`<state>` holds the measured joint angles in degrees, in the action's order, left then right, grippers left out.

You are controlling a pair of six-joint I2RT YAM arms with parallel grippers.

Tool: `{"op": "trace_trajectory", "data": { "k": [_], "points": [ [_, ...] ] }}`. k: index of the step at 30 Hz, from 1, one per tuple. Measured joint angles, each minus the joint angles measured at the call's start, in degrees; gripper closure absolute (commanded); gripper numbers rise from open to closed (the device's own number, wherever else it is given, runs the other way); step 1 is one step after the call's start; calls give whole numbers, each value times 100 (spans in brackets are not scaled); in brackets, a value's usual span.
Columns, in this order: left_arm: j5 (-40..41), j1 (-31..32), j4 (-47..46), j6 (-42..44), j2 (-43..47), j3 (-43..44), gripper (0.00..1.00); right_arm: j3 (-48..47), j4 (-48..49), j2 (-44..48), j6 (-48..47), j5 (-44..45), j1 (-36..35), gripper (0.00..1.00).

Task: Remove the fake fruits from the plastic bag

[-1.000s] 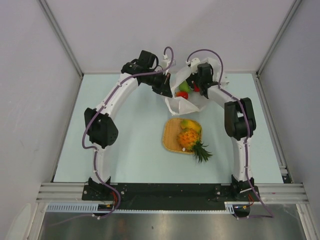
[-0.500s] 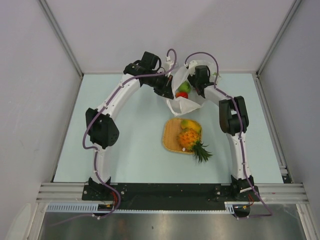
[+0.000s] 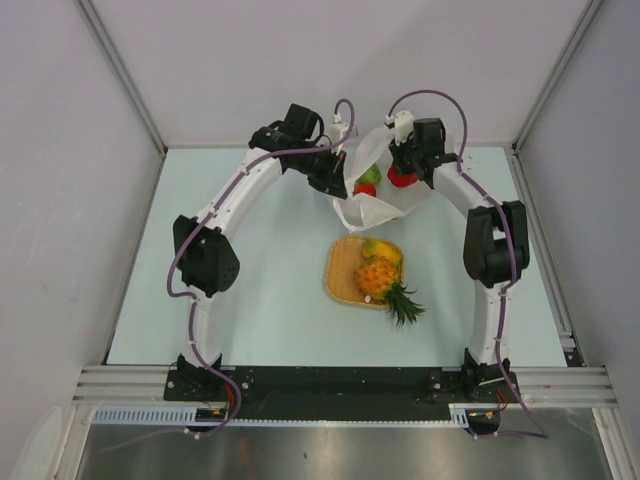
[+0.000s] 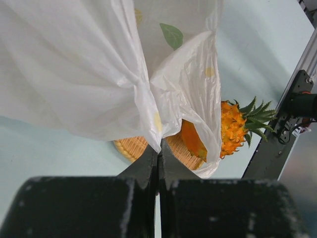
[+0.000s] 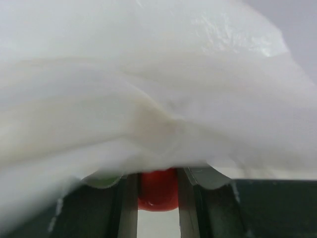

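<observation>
The white plastic bag (image 3: 378, 208) lies at the back of the table with its mouth held up. My left gripper (image 3: 336, 176) is shut on the bag's edge (image 4: 148, 106), pinching the film between its tips. My right gripper (image 3: 403, 172) is shut on a red fruit (image 3: 402, 179) at the bag's right side. In the right wrist view the red fruit (image 5: 157, 189) sits between both fingers, under draped bag film (image 5: 148, 99). A green apple (image 3: 369, 175) and another red piece (image 3: 364, 189) lie inside the bag. The pineapple (image 3: 382, 280) and mango (image 3: 381, 250) rest on the tray.
The orange woven tray (image 3: 342, 272) sits in front of the bag, mid-table; the left wrist view shows it (image 4: 130, 147) behind the bag with the pineapple (image 4: 234, 126). Grey walls enclose the table at the back and both sides.
My right gripper dipped into the bag's mouth, closed on a red fruit, and now holds it. The left gripper has kept its hold on the bag.
</observation>
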<state>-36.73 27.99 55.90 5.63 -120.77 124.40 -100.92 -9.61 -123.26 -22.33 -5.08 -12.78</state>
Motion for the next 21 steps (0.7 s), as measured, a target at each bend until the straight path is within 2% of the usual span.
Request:
{"op": "trace_trajectory", "data": {
  "k": [6, 11, 17, 21],
  "points": [
    [79, 0, -9, -2, -114, 98, 100, 431, -481, 1381, 483, -977, 149, 90],
    [190, 0, -9, -2, -199, 157, 100, 448, -935, 2116, 997, -2013, 280, 89],
    [317, -7, -9, -2, -302, 205, 100, 732, -1805, 2518, 1327, -3462, 275, 88],
    [363, -59, -13, 0, -374, 251, 100, 949, -2474, 2549, 1213, -4105, -59, 88]
  ]
}}
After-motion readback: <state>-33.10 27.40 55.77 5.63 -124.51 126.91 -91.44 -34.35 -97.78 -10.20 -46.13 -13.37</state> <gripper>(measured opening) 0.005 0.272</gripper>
